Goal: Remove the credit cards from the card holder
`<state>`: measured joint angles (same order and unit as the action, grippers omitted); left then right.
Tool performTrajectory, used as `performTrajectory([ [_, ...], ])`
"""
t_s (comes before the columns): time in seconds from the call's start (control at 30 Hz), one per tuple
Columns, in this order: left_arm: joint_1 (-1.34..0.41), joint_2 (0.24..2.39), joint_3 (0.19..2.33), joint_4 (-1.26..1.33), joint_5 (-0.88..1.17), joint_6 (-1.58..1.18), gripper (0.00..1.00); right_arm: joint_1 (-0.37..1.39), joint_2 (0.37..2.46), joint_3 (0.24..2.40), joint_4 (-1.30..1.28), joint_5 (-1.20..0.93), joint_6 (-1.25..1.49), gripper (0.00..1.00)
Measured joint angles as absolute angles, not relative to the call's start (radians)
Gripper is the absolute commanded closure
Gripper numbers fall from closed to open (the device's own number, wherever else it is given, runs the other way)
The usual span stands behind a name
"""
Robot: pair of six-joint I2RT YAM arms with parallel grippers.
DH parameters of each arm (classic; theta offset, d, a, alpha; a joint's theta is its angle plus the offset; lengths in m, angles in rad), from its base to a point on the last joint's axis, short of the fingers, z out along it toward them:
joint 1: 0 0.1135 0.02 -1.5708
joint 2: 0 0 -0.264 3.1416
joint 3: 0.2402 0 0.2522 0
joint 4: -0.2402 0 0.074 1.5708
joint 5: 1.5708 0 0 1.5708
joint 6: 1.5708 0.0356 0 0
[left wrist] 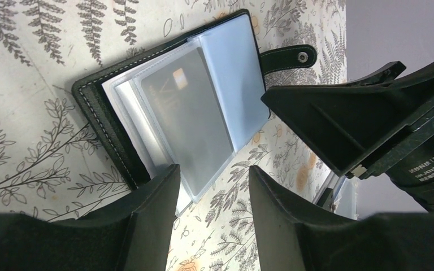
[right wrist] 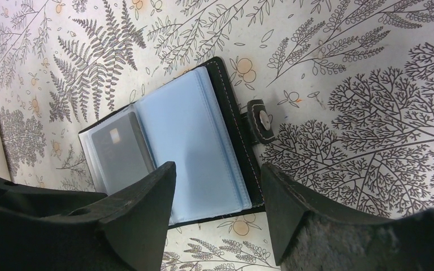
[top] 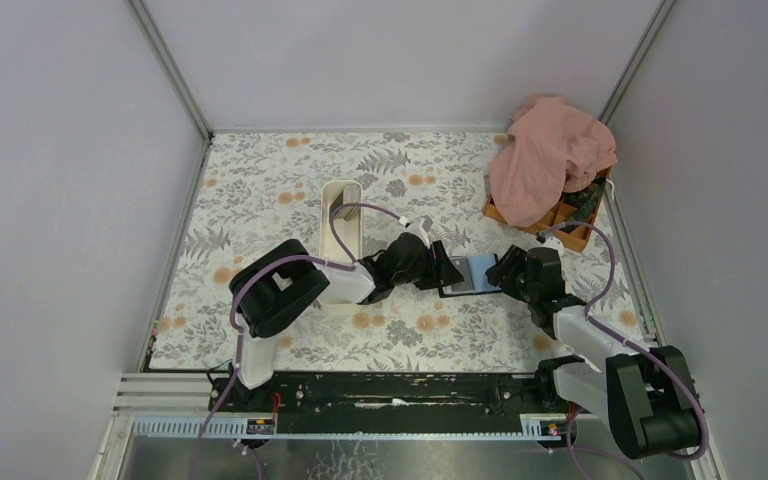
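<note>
The card holder lies open and flat on the floral tablecloth, between my two grippers. It is a black folding wallet with clear bluish sleeves and a snap strap. A grey credit card shows inside the left-hand sleeve. My left gripper stands open at the holder's left end, with the sleeves' corner and tablecloth showing between its fingers. My right gripper is open too, straddling the right-hand page's near edge without closing on it.
A long white tray stands just behind the left arm. An orange compartment box, partly draped by a pink cloth, sits at the back right. Grey walls close in the table on three sides.
</note>
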<state>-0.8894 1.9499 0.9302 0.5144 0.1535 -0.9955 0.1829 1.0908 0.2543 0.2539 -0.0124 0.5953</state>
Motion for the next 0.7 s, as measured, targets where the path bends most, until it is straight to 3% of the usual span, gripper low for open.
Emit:
performTrajectory([
  [0.7,-0.886,1.972,0.982,0.507,0.154,-0.997,0.45,0.181,1.094,0.254,0.261,-0.017,0.588,0.35],
])
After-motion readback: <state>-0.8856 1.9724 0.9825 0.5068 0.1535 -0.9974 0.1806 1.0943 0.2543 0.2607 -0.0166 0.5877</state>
